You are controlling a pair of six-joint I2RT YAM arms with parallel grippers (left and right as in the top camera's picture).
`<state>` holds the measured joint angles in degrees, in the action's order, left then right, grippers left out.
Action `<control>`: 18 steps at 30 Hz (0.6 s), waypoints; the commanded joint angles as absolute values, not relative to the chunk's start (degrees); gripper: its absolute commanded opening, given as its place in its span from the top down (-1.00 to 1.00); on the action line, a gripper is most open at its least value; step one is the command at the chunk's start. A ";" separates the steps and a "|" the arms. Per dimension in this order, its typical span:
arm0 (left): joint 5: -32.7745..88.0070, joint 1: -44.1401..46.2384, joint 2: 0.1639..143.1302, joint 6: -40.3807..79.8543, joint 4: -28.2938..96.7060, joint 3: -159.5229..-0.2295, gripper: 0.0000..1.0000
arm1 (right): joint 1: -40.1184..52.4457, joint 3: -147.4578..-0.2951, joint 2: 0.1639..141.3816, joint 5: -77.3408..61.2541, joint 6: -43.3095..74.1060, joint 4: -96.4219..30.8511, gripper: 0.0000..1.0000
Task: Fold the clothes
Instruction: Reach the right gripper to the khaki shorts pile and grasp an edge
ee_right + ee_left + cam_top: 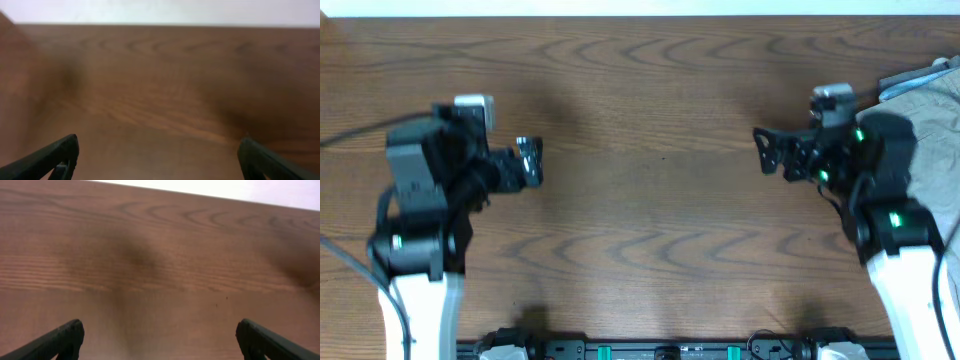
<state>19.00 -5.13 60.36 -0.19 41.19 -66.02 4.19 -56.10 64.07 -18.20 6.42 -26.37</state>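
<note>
The brown wooden table (640, 90) spreads under me. The pale shorts (940, 115) lie crumpled at its right edge, beside my right arm. My left gripper (531, 160) and right gripper (761, 151) both gape wide, holding nothing.

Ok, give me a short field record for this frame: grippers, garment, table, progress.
left gripper: open, empty, over bare wood
right gripper: open, empty, over bare wood
clothes: pale, wrinkled fabric at the right edge, partly behind the right arm and cut off by the frame
table: brown wood grain
contact: neither gripper touches the clothes
progress: no fold visible; garment not yet picked up
</note>
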 commanded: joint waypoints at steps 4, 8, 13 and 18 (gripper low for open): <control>24.21 -5.02 65.84 -0.14 42.37 -69.67 -0.96 | 0.36 -65.82 76.05 -18.76 9.78 -33.76 -0.98; 24.23 -5.02 67.02 -0.12 42.22 -69.67 -0.96 | -5.32 -75.59 85.17 -7.44 14.00 -42.78 -0.99; 24.27 -5.02 67.18 -0.10 41.93 -69.67 -0.96 | -12.10 -86.72 97.17 0.95 17.17 -46.68 -0.98; 24.25 -5.02 67.20 -0.10 41.93 -69.67 -0.96 | -15.64 -92.49 106.21 1.37 18.04 -46.13 -0.98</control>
